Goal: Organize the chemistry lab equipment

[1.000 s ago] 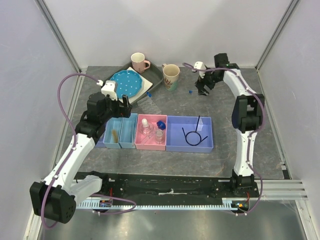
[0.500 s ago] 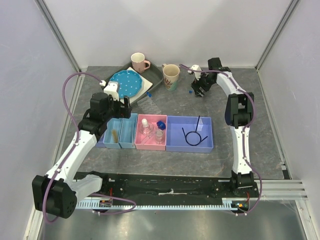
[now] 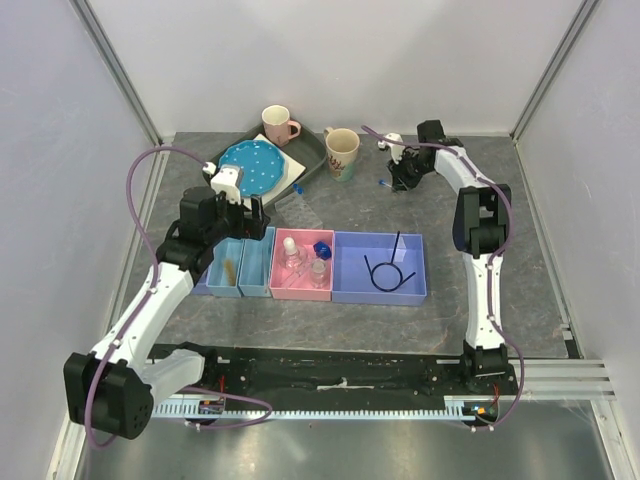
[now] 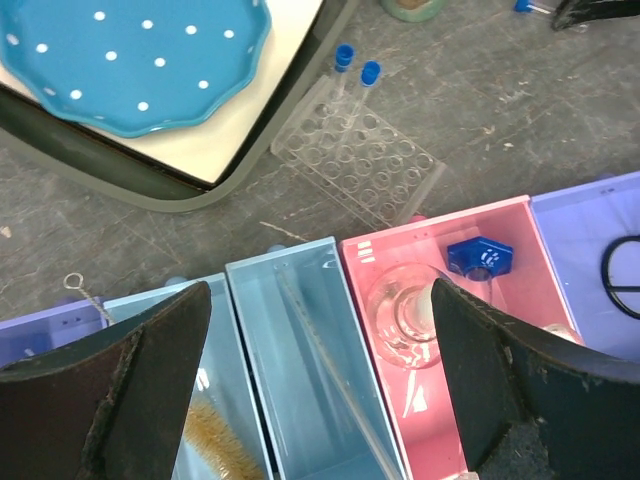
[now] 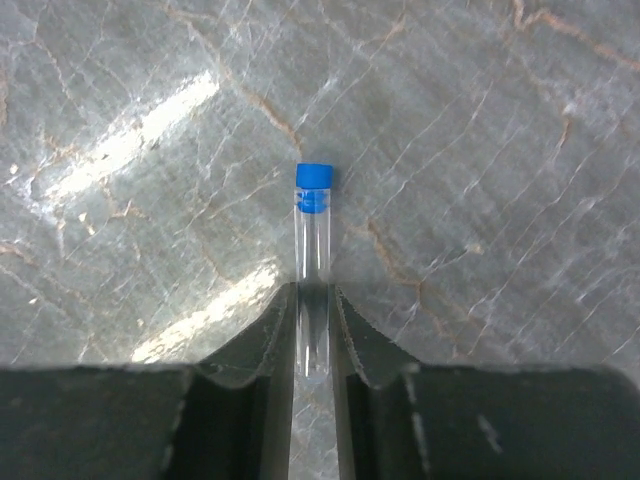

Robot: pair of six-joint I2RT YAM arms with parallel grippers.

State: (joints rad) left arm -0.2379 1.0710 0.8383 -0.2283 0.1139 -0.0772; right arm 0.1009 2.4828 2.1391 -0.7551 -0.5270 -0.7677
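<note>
The left gripper (image 3: 244, 217) is hanging over the row of bins with its fingers (image 4: 150, 380) standing wide apart and holding nothing. Under it, the first light blue bin (image 3: 218, 280) is holding a tan brush (image 4: 215, 445), and the second light blue bin (image 4: 285, 380) is holding a thin clear rod (image 4: 335, 375). Behind these, a dotted blue plate (image 3: 250, 166) is sitting on a grey tray (image 3: 310, 150), and a clear rack (image 4: 365, 165) with two blue-capped tubes (image 4: 345, 75) is lying on the table (image 3: 540, 250) just beside that tray. In the middle, small clear bottles (image 3: 292, 250) and a blue cap piece (image 4: 480, 257) are resting in the pink bin (image 3: 285, 290), and a black looped wire (image 3: 385, 270) is lying in the purple bin (image 3: 345, 290). At the far right, near the beige mug (image 3: 341, 152), the right gripper (image 5: 312, 305) is pressing its fingers against both sides of a single blue-capped tube (image 5: 314, 240), which is lying flat on the table with its cap pointing away from the gripper.
</note>
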